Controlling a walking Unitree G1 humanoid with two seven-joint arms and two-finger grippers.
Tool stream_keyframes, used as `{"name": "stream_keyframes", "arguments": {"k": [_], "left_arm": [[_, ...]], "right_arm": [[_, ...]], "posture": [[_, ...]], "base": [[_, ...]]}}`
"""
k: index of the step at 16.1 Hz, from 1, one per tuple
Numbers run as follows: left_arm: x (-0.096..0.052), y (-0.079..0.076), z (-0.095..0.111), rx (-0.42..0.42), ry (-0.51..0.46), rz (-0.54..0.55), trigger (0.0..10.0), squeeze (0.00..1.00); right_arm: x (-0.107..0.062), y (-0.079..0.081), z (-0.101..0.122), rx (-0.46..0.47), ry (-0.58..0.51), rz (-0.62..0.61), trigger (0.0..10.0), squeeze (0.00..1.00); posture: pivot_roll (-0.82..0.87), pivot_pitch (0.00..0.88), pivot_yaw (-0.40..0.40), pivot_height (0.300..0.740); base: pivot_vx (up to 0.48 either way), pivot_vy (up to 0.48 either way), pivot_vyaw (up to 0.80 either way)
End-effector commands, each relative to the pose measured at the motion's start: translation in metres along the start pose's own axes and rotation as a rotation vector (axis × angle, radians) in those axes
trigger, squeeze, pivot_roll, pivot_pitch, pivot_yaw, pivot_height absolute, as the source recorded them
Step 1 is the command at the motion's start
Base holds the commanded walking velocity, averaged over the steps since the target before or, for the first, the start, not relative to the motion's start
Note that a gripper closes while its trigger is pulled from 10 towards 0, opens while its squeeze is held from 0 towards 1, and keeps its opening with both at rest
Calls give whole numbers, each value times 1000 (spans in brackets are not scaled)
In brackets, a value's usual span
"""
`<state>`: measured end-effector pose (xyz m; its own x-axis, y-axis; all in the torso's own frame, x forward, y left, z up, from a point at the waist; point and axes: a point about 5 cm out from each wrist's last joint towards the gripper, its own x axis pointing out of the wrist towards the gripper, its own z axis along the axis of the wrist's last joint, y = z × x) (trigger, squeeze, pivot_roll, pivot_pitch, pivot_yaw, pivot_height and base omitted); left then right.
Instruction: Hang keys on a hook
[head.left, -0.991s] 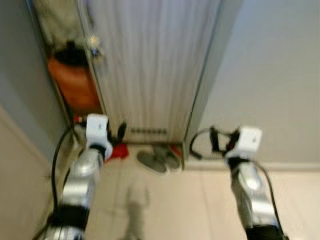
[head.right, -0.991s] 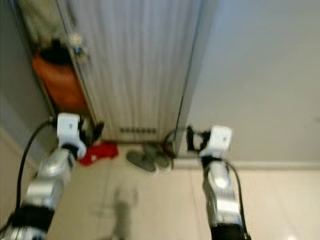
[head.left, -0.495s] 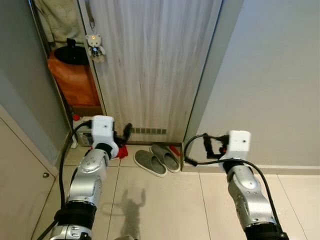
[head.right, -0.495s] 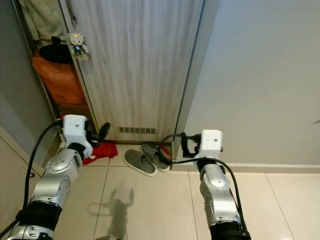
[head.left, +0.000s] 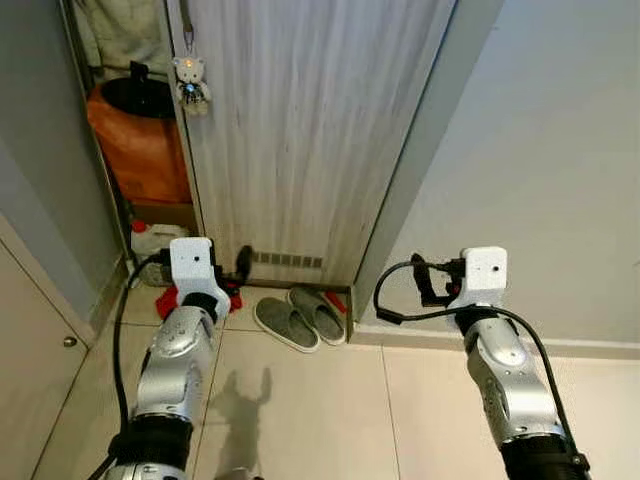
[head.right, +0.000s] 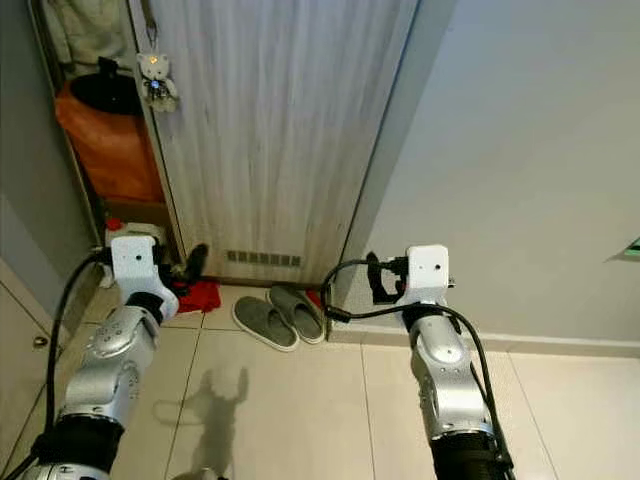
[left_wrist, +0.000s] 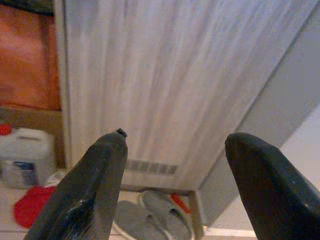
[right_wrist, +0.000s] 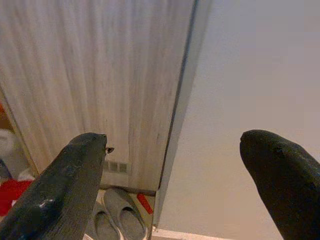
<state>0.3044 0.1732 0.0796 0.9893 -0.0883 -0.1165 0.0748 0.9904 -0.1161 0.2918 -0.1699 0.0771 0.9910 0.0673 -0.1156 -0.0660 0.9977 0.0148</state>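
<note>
1. We stand before a pale wooden door (head.left: 310, 130) that fills the upper middle of the head views, with a grey wall (head.left: 560, 170) to its right.

2. The keys (head.left: 189, 78), with a small bear charm on them, hang at the door's edge in the upper left of the frame. What holds them is too small to make out, so we cannot tell whether it is the hook.

3. Our left gripper (left_wrist: 172, 150) is raised at the lower left, its fingers spread wide with nothing between them. It points at the lower part of the door.

4. Our right gripper (right_wrist: 172, 160) is raised at the lower right, likewise spread wide and empty, aimed at the door frame and the wall beside it.

5. On the tiled floor (head.left: 320, 400) by the door's foot lie grey slippers (head.left: 298, 315). A red cloth (head.left: 185, 296) and a white jug (head.left: 150, 238) lie further left.

6. An orange object (head.left: 140, 140) sits in the gap left of the door, in the upper left of the frame.

7. We judge the task near done or in its check, since both hands are free and the keys hang. If they need moving, the next move calls for raising the left gripper well up to them.
</note>
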Motion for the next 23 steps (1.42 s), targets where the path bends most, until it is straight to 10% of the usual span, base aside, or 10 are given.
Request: {"name": "stream_keyframes", "arguments": {"k": [1, 5, 9, 23], "left_arm": [[3, -5, 9, -3, -35, -13, 10000, 0], [4, -10, 3, 115, -2, -47, 10000, 0], [-46, 4, -16, 77, 72, -77, 10000, 0], [-33, 0, -4, 128, 50, -61, 10000, 0]], "right_arm": [[-2, -6, 0, 37, -1, -33, 10000, 0], [-13, -13, -6, 29, 21, -30, 10000, 0], [-75, -22, -31, 4, 128, -5, 10000, 0], [-52, -19, -30, 41, 91, -48, 10000, 0]], "posture": [[14, 0, -66, 740], [-16, 0, -27, 740], [-15, 0, -27, 740], [-13, 0, -4, 740]], "base": [[0, -472, 0], [0, -472, 0], [0, -462, 0], [0, -456, 0]]}}
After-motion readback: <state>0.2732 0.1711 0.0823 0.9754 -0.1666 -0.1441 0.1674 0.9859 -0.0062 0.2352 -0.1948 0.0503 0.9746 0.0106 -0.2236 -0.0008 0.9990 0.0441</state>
